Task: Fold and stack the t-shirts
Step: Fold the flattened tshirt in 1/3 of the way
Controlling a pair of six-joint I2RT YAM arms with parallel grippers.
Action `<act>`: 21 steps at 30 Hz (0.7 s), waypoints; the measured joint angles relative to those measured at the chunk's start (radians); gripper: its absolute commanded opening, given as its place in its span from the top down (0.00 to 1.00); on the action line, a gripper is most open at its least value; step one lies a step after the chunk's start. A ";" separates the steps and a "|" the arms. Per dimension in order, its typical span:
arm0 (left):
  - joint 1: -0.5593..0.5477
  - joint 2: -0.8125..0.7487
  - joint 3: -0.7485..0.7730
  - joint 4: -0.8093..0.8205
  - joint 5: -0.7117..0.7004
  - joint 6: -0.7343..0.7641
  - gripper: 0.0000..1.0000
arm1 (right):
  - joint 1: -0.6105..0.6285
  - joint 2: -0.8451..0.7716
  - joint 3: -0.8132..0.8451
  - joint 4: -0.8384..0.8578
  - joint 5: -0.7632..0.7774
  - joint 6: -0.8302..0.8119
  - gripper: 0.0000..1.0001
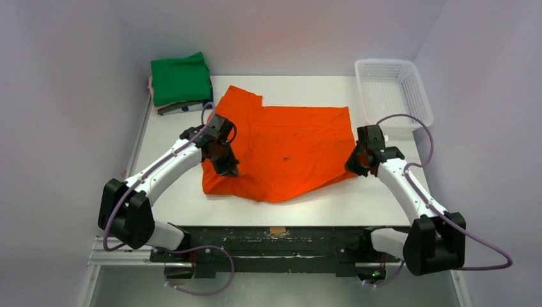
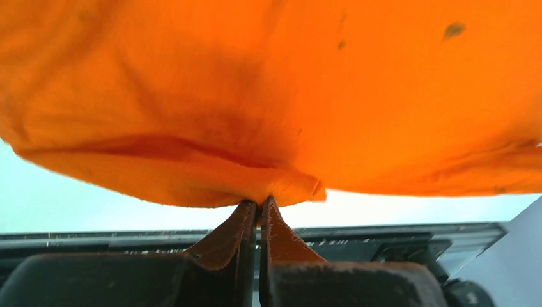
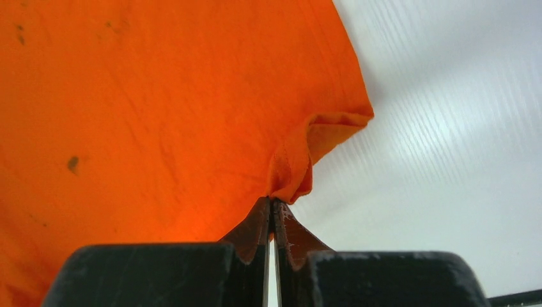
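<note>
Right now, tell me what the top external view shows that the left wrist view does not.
Only the top view shows the right gripper, the folded stack topped by the green t-shirt at the far left, and the white basket at the far right. Only the left wrist view shows up close the left gripper shut tight on a pinched hem. Both show the orange t-shirt, held by that gripper.

Rumpled orange t-shirt (image 1: 287,153) spread at centre; green t-shirt (image 1: 181,80) atop folded stack (image 1: 183,107), far-left corner.
</note>
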 measured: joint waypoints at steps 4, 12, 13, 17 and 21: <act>0.049 0.039 0.097 0.011 -0.044 0.014 1.00 | 0.000 0.064 0.089 0.006 0.026 -0.034 1.00; 0.133 0.150 0.276 0.037 -0.111 0.068 1.00 | 0.000 0.216 0.227 0.046 0.070 -0.068 1.00; 0.146 0.166 0.292 0.040 -0.117 0.075 1.00 | 0.000 0.236 0.240 0.049 0.081 -0.069 1.00; 0.183 0.223 0.341 0.061 -0.130 0.111 1.00 | 0.000 0.295 0.274 0.050 0.112 -0.069 1.00; 0.203 0.289 0.402 0.080 -0.135 0.147 1.00 | 0.000 0.343 0.312 0.052 0.144 -0.061 1.00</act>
